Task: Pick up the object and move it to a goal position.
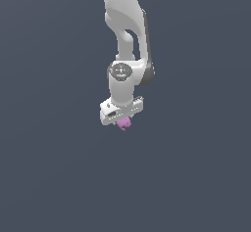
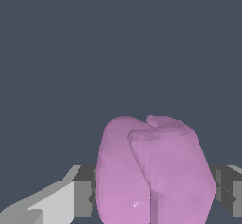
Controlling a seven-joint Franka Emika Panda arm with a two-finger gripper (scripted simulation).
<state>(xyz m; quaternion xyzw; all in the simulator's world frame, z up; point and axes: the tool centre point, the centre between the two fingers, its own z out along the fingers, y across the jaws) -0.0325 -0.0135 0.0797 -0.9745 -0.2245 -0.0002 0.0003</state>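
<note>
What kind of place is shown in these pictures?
Likely a bare simulated test scene: a flat grey backdrop, one white arm with its gripper closed on a pink blob, and no furniture.

Exterior view: distant, facing the whole arm (image 1: 128, 40) from outside. Wrist view: very near, looking along the end effector (image 2: 153, 190). Both share the pink blob (image 1: 124, 123) (image 2: 151, 171) at 6 o'clock.
</note>
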